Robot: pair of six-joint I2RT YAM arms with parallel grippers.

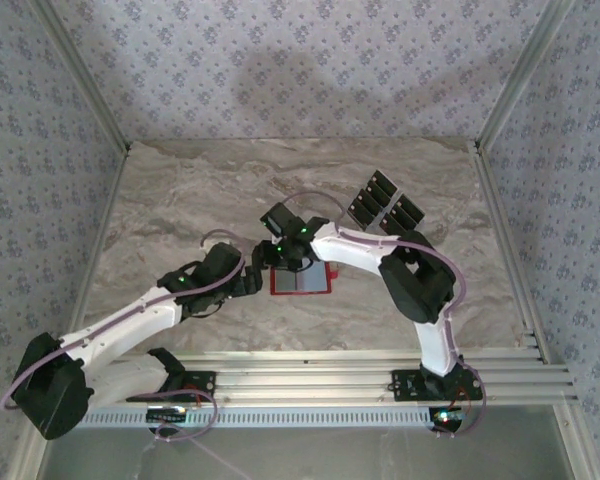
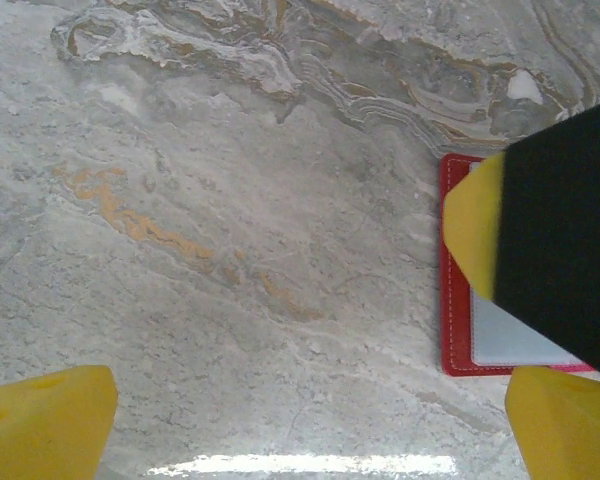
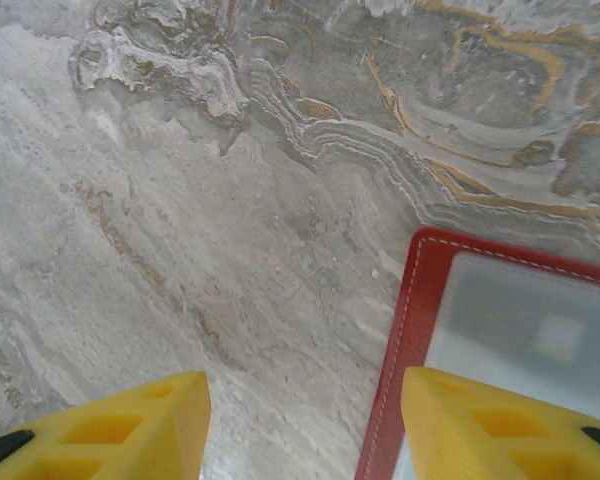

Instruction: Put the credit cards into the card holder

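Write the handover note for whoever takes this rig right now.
Left gripper: open, empty, low over the table beside the card holder.
Right gripper: open, empty, one finger over the card holder's edge.
Card holder: lies open, grey pockets up.
Credit cards: bunched on the table, beyond and to the right of the holder, none gripped.
Done: no card seen in the pockets.
Left: pick up each card and slide it into the holder.
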